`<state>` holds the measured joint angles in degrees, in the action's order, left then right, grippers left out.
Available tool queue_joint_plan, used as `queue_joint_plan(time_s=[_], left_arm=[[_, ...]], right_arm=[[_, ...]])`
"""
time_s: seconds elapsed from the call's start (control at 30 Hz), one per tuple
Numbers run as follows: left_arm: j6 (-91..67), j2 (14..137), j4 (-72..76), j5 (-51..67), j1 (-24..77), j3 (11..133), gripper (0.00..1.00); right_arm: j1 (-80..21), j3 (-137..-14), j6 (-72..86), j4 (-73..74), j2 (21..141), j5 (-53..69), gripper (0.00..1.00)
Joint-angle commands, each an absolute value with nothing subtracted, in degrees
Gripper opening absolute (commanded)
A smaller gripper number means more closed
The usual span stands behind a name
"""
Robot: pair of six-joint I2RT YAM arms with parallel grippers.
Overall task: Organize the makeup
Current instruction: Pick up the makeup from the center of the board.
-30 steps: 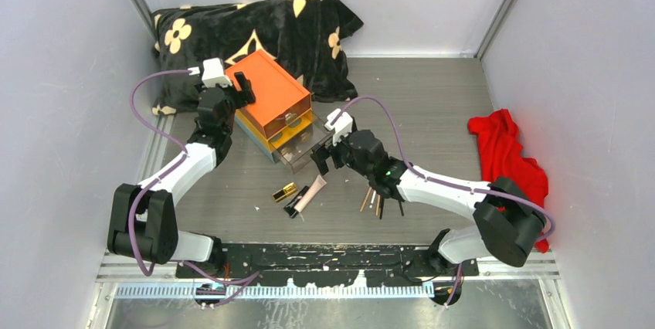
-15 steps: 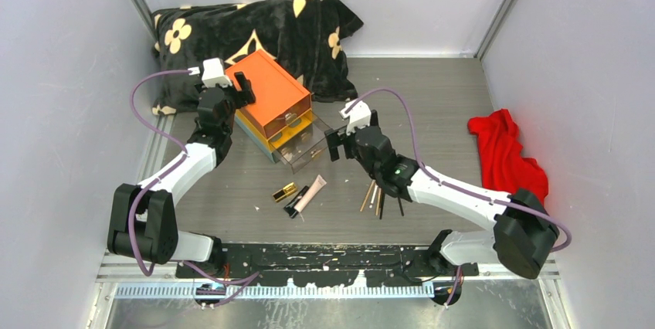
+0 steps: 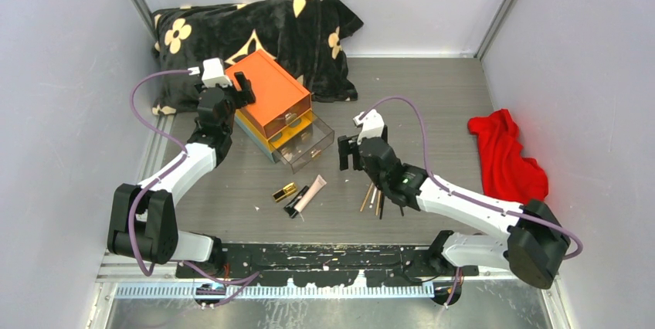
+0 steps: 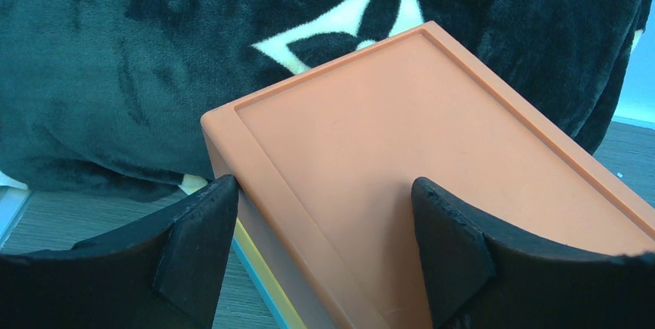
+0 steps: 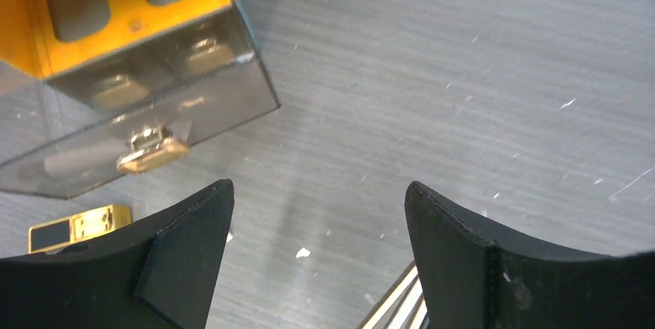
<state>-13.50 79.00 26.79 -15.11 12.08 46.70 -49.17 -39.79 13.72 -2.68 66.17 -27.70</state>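
The orange-topped drawer box (image 3: 266,89) stands at the back left with its clear lower drawer (image 3: 305,147) pulled out. My left gripper (image 3: 243,89) rests on the box's rear corner. In the left wrist view its jaws (image 4: 320,190) stand wide, one finger beside the box edge, the other over the orange lid (image 4: 402,151). My right gripper (image 3: 347,155) hovers open and empty just right of the drawer. Makeup lies on the table: a gold-black lipstick (image 3: 284,191), a pink tube (image 3: 310,192), a black tube (image 3: 292,207) and thin brushes (image 3: 375,199). The right wrist view shows the drawer (image 5: 139,113), the lipstick (image 5: 77,226) and brush ends (image 5: 402,302).
A black pillow with cream flowers (image 3: 255,28) lies behind the box against the back wall. A red cloth (image 3: 506,155) is crumpled at the right wall. Grey walls close in the table on three sides.
My right gripper has pulled away from the drawer front, moving right toward the brushes, with its jaws slightly narrower. The left arm and the box have not moved.
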Motion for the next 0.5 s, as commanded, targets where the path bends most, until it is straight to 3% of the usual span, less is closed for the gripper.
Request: queue_joint_plan(time_s=[0.0,0.13,0.47], left_arm=[[-10.81,83.08,9.93,-7.54,13.62,43.33,0.79],[-10.77,83.14,9.93,-7.58,13.6,43.33,0.79],[-10.69,83.04,10.09,-7.26,13.58,43.19,0.79]], right_arm=[[-54.58,-39.26,20.62,-1.75,68.94,-30.53,0.85],[-62.16,-41.92,24.35,-0.6,73.44,-37.06,0.87],[-74.09,-47.26,50.22,1.01,82.98,-51.5,0.87]])
